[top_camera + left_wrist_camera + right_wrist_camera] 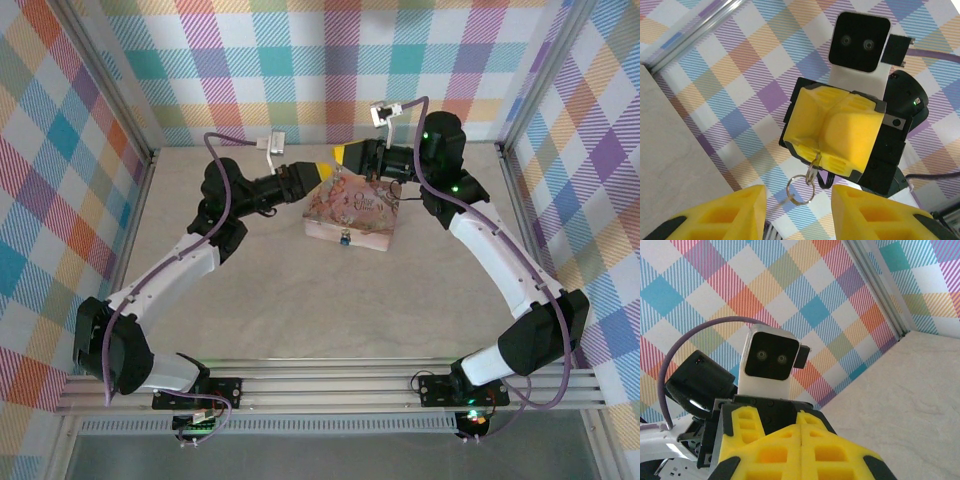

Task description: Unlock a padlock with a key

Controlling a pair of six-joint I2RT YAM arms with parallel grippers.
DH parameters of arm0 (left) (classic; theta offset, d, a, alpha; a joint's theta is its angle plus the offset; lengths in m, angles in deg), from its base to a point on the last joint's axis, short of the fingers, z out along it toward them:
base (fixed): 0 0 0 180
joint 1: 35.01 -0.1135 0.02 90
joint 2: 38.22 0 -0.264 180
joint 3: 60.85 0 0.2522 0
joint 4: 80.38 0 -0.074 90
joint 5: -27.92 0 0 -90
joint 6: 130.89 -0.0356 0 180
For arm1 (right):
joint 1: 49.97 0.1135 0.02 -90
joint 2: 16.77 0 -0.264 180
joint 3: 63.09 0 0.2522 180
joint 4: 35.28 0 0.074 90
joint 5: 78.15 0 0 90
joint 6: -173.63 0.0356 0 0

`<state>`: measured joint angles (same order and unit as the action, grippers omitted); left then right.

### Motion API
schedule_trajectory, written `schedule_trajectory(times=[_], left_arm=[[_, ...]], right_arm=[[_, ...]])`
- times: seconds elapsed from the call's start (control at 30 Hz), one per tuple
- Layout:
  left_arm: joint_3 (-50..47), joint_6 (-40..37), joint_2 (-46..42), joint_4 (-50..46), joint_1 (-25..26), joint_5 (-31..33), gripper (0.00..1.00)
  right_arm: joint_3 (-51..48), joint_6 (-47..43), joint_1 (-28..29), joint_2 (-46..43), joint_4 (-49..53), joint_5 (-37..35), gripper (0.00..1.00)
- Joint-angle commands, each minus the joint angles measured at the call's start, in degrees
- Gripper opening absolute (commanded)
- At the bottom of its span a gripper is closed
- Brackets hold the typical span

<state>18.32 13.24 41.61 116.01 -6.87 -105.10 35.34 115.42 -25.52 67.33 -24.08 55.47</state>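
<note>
Right fingers (770, 455) were pressed together on the key (814, 161), its ring (800, 192) dangling, held up facing the left fingers (730, 215), which stood apart and empty. Padlock (343, 240) sat at the 6 o'clock edge of the pink box (350, 205), mid-worktop (300, 310), untouched. By my reckoning only the key pick-up was done; insertion and turning remained.
</note>
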Motion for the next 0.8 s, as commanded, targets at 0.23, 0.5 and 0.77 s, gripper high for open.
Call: schedule_trajectory(times=[0.23, 0.5, 0.77], left_arm=[[5.1, 0.63, 2.66, 1.84, 1.92, -2.43, 0.31], [5.94, 0.03, 3.04, 0.3, 2.0, -2.8, 0.07], [5.8, -5.25, 1.24, -6.19, 2.18, -1.67, 0.0]], right_arm=[[-1.23, 1.72, 0.75, 0.02, -1.74, 0.99, 0.0], [-1.34, 2.56, 0.67, -0.04, -2.13, 0.62, 0.0], [0.38, 6.33, 0.4, -0.65, 1.83, -5.91, 0.35]])
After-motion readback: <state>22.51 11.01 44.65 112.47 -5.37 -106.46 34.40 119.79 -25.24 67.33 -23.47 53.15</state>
